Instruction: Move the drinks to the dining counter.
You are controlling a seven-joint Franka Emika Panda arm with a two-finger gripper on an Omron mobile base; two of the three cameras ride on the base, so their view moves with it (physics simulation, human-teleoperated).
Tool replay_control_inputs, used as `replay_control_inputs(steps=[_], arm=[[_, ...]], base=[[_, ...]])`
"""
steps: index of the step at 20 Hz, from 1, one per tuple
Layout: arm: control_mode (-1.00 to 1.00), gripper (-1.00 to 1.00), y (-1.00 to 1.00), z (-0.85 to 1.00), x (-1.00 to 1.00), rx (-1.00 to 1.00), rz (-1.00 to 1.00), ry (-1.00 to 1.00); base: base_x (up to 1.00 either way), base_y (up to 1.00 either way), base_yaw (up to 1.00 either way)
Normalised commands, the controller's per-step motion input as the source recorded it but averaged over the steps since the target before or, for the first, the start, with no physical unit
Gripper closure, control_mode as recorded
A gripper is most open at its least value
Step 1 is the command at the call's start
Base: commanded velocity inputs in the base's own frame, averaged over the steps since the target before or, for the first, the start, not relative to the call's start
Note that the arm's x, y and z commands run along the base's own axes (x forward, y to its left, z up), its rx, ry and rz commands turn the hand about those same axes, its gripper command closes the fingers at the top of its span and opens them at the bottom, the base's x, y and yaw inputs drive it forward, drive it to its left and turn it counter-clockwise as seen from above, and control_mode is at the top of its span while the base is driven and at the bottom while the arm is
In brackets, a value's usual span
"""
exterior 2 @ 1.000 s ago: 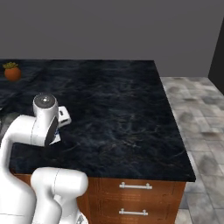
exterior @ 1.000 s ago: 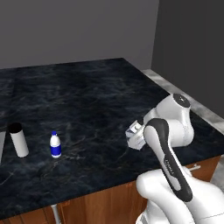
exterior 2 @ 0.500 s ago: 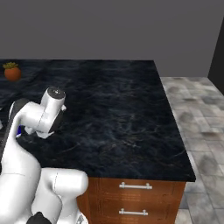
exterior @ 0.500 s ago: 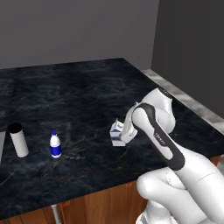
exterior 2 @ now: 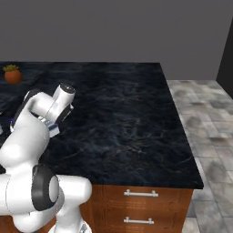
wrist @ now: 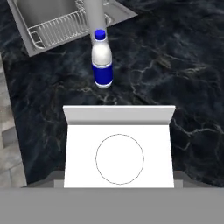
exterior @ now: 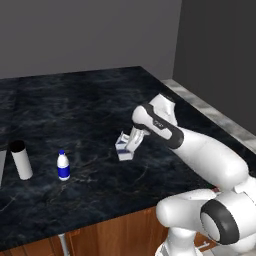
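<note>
My gripper [exterior: 130,146] is shut on the small white-and-blue gabled carton [exterior: 123,147], low over the dining counter [exterior: 75,100], a black marble top on a wooden base. In the hand view the carton [wrist: 119,148] shows its white roof with a round cap mark right in front of the hand. Beyond it stands the small white bottle with a blue label [wrist: 102,61], left of the carton in the left base view [exterior: 63,165]. The tall white cylinder with a black cap [exterior: 21,160] stands further left. From the right base view the gripper [exterior 2: 52,125] sits behind the arm, over the counter [exterior 2: 123,104].
A steel sink with a wire rack [wrist: 52,22] lies beyond the bottle, its edge at the far left [exterior: 1,167]. A potted plant [exterior 2: 12,75] stands at the counter's back. The counter drops off to a tiled floor [exterior 2: 205,113] on the right.
The arm has swung left across the counter, carrying the carton toward the bottle and cylinder. The bottle and cylinder have stayed put.
</note>
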Motion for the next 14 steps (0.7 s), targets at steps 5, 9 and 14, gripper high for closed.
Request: replay_control_inputs(steps=[5, 9, 14], arm=[[-1.0, 1.0, 0.22, -0.4, 0.27, 0.0, 0.03, 0.08], [-1.0, 1.0, 0.22, -0.61, 0.18, 0.0, 0.07, 0.0], [-1.0, 1.0, 0.15, -0.48, 0.28, 0.0, 0.09, 0.0]], base=[[0.0, 0.0, 0.0], [0.0, 0.0, 0.0], [0.0, 0.0, 0.0]])
